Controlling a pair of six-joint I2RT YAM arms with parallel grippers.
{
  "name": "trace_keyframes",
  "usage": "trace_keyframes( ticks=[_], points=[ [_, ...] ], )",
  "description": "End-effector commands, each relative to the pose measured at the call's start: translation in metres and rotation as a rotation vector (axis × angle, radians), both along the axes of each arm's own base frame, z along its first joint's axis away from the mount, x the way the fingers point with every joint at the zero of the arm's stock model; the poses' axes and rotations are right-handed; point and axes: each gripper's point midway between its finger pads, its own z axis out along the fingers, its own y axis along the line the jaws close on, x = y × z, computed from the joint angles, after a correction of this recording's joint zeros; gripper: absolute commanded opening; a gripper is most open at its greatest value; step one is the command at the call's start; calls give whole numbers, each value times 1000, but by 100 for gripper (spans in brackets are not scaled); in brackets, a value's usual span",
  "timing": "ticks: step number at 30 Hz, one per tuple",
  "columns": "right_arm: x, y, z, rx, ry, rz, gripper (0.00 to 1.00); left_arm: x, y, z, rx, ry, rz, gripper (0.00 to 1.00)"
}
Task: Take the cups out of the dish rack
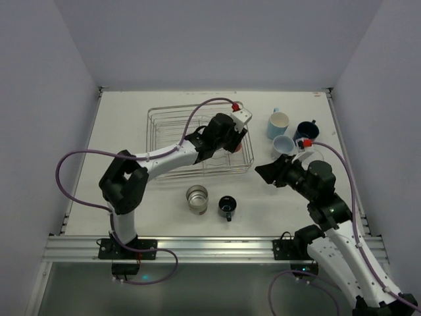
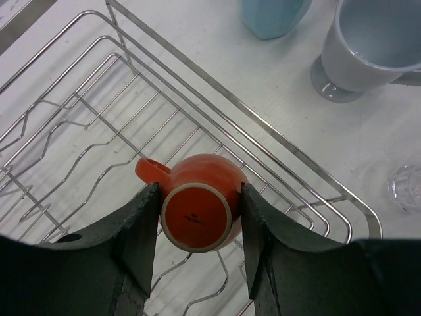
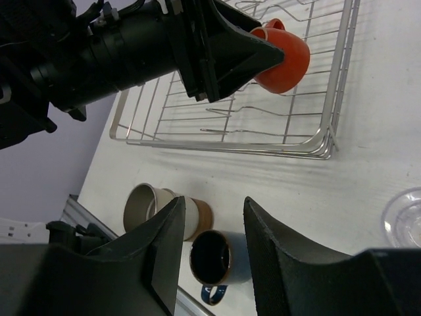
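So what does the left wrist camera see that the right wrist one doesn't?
Only the left wrist view shows a light blue cup and a paler mug. Only the right wrist view shows the metallic cup and small dark blue cup, past the right gripper's open fingers. Both show the dish rack, a clear glass and the orange cup held in the left gripper.

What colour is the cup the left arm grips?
Orange small round mug, clearest in left wrist view.

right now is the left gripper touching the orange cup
Touching. The left wrist view shows the left gripper with both fingers pressed against opposite sides of the orange cup, no gap on either side.
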Motion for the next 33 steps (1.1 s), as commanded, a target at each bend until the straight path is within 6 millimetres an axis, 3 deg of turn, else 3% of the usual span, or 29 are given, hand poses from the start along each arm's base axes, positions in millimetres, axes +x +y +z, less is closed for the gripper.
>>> trace_keyframes(
  ticks=[1, 6, 13, 14, 15, 24, 33],
  points=[
    [10, 17, 24, 103, -52, 50, 44, 12, -1, 80, -195, -101, 39, 0],
    [23, 27, 34, 168, -91, 67, 50, 10, 10, 99, -307, -69, 50, 0],
    [37, 40, 31, 222, -106, 103, 62, 2, 28, 119, -440, -22, 52, 0],
    [39, 44, 34, 231, -125, 123, 63, -3, 30, 114, -465, 14, 57, 0],
    [40, 46, 33, 235, -132, 136, 65, -8, 29, 125, -506, 10, 29, 0],
    [51, 61, 44, 269, -182, 205, 66, -59, 29, 159, -782, 134, -107, 0],
    [49, 67, 56, 299, -210, 253, 62, -88, 26, 166, -928, 230, -186, 0]
  ],
)
